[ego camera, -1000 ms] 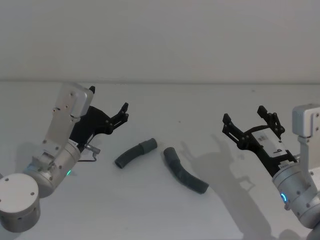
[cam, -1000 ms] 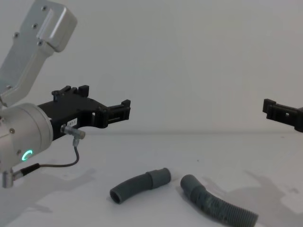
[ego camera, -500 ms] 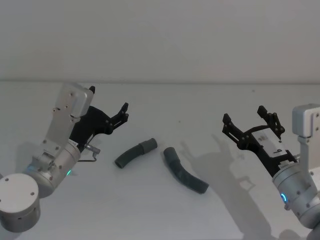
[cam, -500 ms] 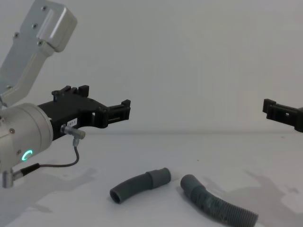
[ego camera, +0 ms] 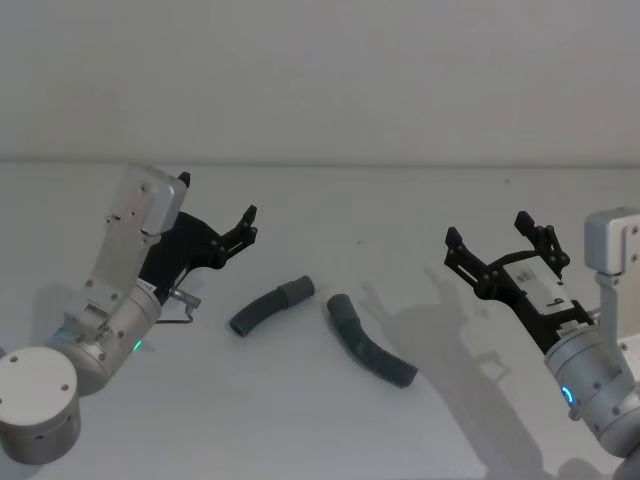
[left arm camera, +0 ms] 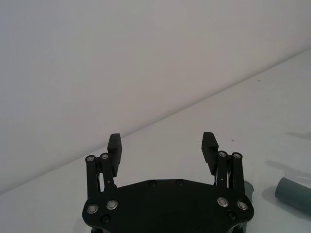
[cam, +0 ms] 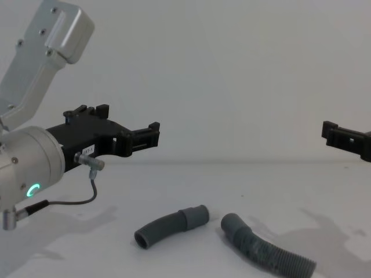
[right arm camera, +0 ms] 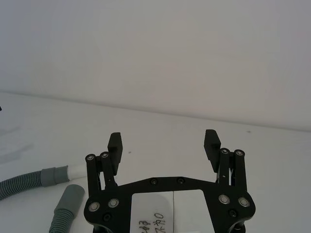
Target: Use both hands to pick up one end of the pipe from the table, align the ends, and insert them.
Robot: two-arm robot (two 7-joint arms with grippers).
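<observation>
Jaws on the left gripper (left arm camera: 162,145) stand wide apart with nothing gripped. Its two black fingers (left arm camera: 114,144) are raised off the table (ego camera: 300,430) and point out toward the pale wall (ego camera: 320,80). Jaws on the right gripper (right arm camera: 163,141) are spread just as wide and also hold nothing. This gripper hangs above the right side of the table, well apart from the pipe.

Both pipe pieces lie flat on the table between the two grippers. The left pipe piece (ego camera: 262,310) curves from its ribbed cut end on the robot's left up to its smooth cuff (ego camera: 297,289). In the right wrist view this cuff carries a narrower white tip (right arm camera: 77,170). The right pipe piece (ego camera: 372,348) lies just beside it. Its second cuff (ego camera: 340,307) is near the first but not touching it, and its ribbed body runs off toward the robot's right and closer to the robot.

Behind the left gripper, the silver wrist shows a green ring light (cam: 35,189). A thin grey cable (cam: 87,194) loops below it, and a grey angular link (cam: 46,46) rises above it. The right wrist bears a blue light (ego camera: 568,396)
</observation>
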